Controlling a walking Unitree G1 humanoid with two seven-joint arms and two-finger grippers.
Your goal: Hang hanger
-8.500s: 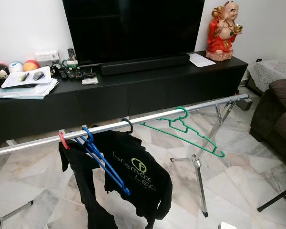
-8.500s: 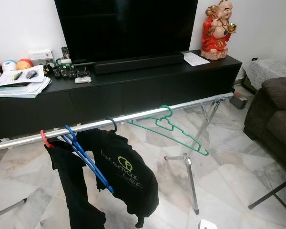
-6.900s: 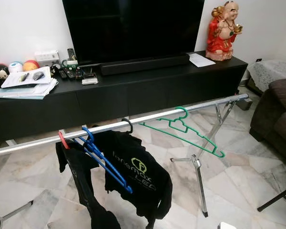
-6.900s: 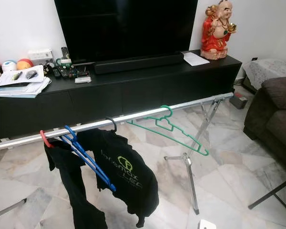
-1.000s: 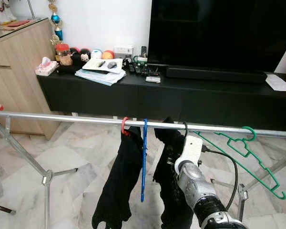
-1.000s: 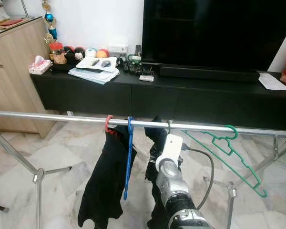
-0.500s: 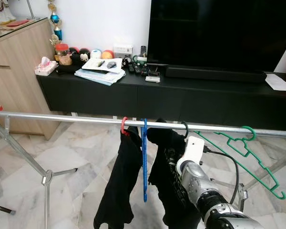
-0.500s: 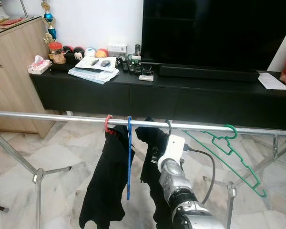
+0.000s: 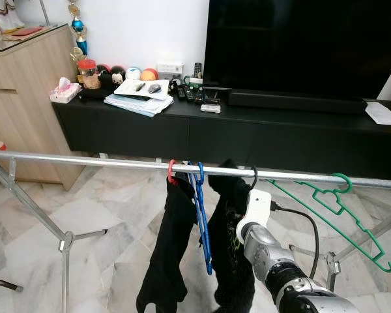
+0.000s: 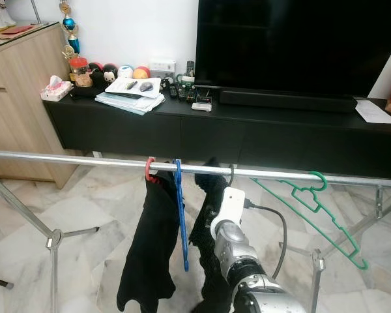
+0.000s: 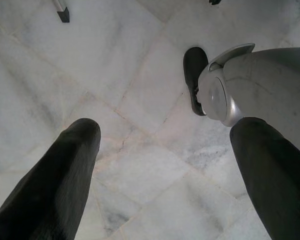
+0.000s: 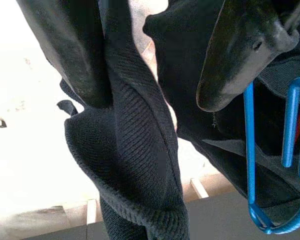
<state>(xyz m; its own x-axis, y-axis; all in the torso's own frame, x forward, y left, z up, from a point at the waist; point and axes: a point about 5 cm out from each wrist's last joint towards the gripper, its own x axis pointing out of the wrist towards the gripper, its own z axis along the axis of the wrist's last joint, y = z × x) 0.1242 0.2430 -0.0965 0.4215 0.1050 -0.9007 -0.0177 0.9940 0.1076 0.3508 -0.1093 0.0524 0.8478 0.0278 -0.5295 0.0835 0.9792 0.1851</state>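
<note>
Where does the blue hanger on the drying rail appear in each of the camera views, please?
Left eye view: blue hanger hangs from the silver rail between two black garments.
Right eye view: same spot, beside the red hook.
Right wrist view, past the fingers.
Left wrist view: marble floor instead.
Shared landmark: the rail.

A black television (image 9: 300, 39) stands on a long black cabinet (image 9: 247, 130). A soundbar (image 9: 293, 102) lies before the screen. A paper stack (image 9: 138, 101) rests on the cabinet's left part. A wooden sideboard (image 9: 19, 98) stands left. The floor (image 9: 104, 254) is marble tile.
</note>
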